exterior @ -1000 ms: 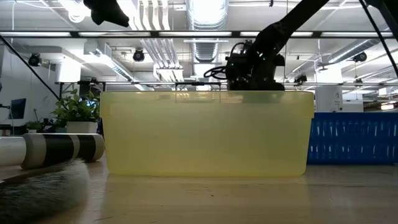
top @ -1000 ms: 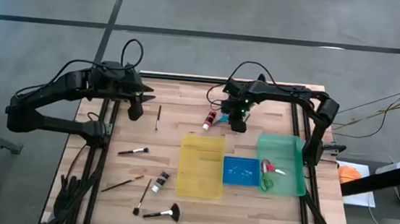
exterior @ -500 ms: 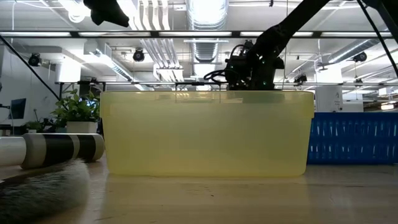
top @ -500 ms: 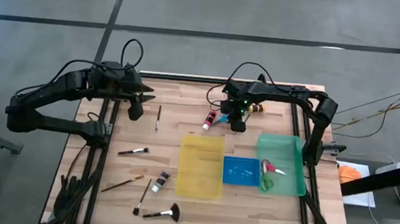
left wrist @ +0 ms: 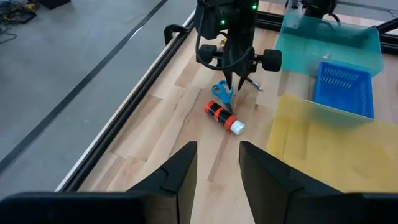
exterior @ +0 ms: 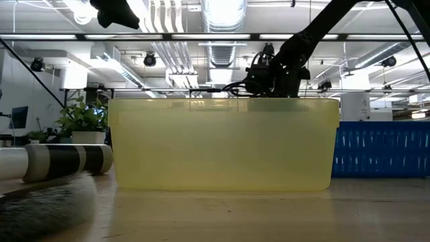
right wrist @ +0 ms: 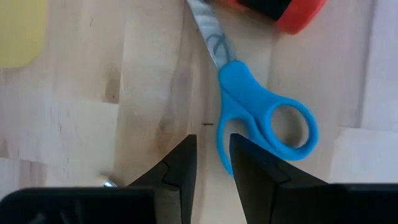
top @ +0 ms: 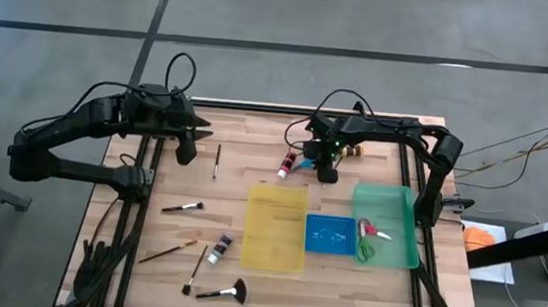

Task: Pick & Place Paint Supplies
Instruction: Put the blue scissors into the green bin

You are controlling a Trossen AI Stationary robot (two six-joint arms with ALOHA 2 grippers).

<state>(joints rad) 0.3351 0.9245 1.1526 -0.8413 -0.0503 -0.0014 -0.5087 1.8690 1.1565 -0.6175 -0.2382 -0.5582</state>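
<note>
Wood table (top: 255,142), yellow tray (top: 275,228); ceiling ducts (exterior: 222,20) (bright).

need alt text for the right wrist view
Close overhead look at blue-handled scissors lying flat on a pale wooden table, just past the right end effector, whose dark fingers stand slightly apart and empty. A red paint bottle lies by the blades.
</note>
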